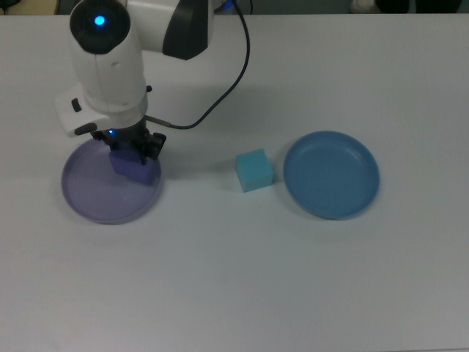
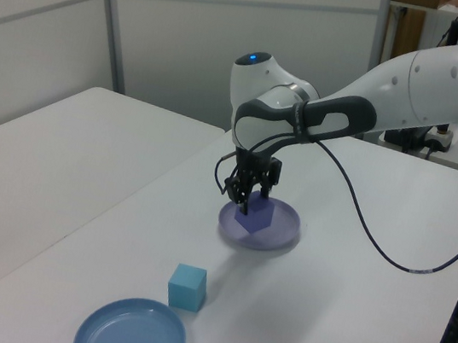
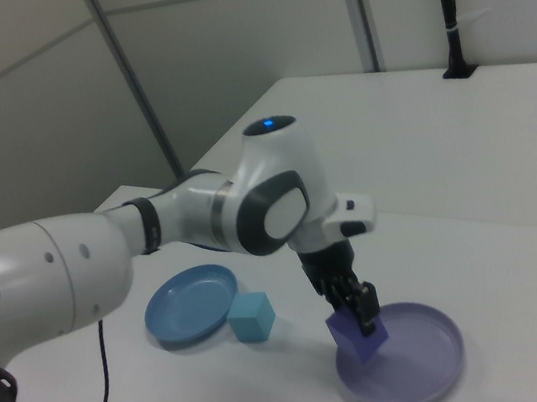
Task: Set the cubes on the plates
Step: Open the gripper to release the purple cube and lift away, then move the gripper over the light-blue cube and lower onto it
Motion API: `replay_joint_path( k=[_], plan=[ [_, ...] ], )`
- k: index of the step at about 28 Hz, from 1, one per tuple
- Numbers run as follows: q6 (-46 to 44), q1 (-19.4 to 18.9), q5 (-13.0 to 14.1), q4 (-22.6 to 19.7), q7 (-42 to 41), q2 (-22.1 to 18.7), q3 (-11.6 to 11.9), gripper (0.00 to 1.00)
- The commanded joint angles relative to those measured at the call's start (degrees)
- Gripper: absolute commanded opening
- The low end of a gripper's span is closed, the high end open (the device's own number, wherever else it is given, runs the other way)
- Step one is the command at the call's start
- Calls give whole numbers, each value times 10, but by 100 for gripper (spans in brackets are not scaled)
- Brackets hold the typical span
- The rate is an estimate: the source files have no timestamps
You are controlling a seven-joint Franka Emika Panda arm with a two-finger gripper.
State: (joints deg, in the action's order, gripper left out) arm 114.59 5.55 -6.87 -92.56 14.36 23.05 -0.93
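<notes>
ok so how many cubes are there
2. The purple cube is held in the gripper over the lavender plate. The turquoise cube sits on the table beside the blue plate. None appear hidden.

You are looking at a white table (image 2: pixel 56 172) under even indoor light. Behind the table stand pale grey wall panels (image 2: pixel 231 42) split by a metal post (image 2: pixel 111 20). Beside those panels, at the left view's right, sit cluttered shelves (image 2: pixel 424 19).
</notes>
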Motion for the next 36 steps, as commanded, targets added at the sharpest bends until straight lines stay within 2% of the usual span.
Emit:
replay_joint_path(
  k=[1,4,5,6,9,11,16,21,24,26,31,36],
  plan=[
    [6,2,3,-4,35,9,1,29],
    [13,5,3,0,71,16,4,34],
    [19,5,2,12,106,21,11,61],
    [21,4,0,16,122,22,15,77],
    [21,4,-18,18,142,28,15,100],
    [20,4,-24,22,144,26,15,100],
    [14,5,-17,45,145,20,17,100],
    [-3,-2,3,47,135,0,6,100],
    [-13,-34,-8,45,102,2,-15,100],
    [-14,-70,-20,39,65,2,-16,100],
    [-14,-90,-24,39,43,2,-22,100],
    [-14,-125,-24,29,-37,3,-22,100]
  ],
)
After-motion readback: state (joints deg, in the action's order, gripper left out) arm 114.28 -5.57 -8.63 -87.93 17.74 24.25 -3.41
